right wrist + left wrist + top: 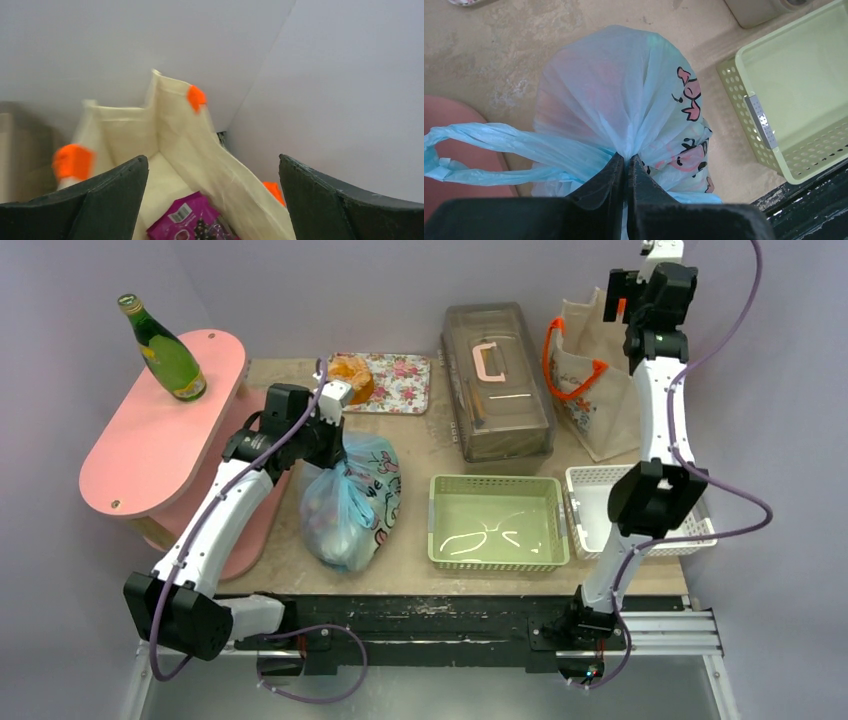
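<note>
Between the jaws of my left gripper [625, 159], pinched tight, sits the gathered neck of the plastic bag [619, 85], bulk below. My right gripper [212, 165] gapes wide above the tote bag [175, 130]. Judged step: grasp made; lifting demands a steady pull.

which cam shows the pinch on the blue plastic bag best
Left wrist: the left gripper has its jaws shut on the neck of the blue plastic bag. Top external shows the whole bag, but the arm hides the pinch. Right wrist misses it.
</note>
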`<state>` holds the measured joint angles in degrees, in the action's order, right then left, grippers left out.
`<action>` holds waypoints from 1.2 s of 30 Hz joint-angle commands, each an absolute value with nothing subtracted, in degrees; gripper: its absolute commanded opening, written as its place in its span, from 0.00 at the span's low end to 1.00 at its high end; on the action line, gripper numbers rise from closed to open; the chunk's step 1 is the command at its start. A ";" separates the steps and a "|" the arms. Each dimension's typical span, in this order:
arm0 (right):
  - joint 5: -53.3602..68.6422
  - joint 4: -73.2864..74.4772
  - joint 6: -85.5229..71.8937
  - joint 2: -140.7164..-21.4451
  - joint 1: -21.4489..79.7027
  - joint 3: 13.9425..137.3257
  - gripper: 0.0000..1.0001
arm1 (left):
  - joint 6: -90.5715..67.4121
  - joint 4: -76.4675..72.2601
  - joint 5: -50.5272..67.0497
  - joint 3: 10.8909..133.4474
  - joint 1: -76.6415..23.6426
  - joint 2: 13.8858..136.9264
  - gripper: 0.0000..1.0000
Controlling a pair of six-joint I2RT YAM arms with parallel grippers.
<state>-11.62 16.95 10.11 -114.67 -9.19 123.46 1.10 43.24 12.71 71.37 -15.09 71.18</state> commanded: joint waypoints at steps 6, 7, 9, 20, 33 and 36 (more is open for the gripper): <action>16.24 32.82 13.46 -99.85 -2.50 129.65 0.99 | -0.10 39.63 16.75 77.85 -17.23 78.50 0.00; 19.99 35.01 12.83 -98.97 -0.84 129.15 0.99 | 0.57 44.06 20.48 79.59 -17.23 78.74 0.50; 27.70 37.08 12.27 -96.16 4.10 123.84 0.99 | 3.80 50.11 23.21 82.36 -16.59 77.52 0.77; 38.53 34.18 17.24 -100.20 33.56 107.45 0.94 | 29.97 73.96 35.64 84.48 -5.05 68.53 0.99; 32.48 22.19 19.78 -116.03 43.99 108.17 0.89 | 43.55 53.78 43.07 62.14 -2.37 55.80 0.92; 31.68 19.57 19.44 -116.43 43.95 107.22 0.66 | 44.70 50.28 42.36 61.61 -2.38 57.81 0.89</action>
<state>34.30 27.42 19.29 -117.86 44.31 107.44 38.98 59.16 39.64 62.43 -2.85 55.66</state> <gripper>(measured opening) 0.813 0.910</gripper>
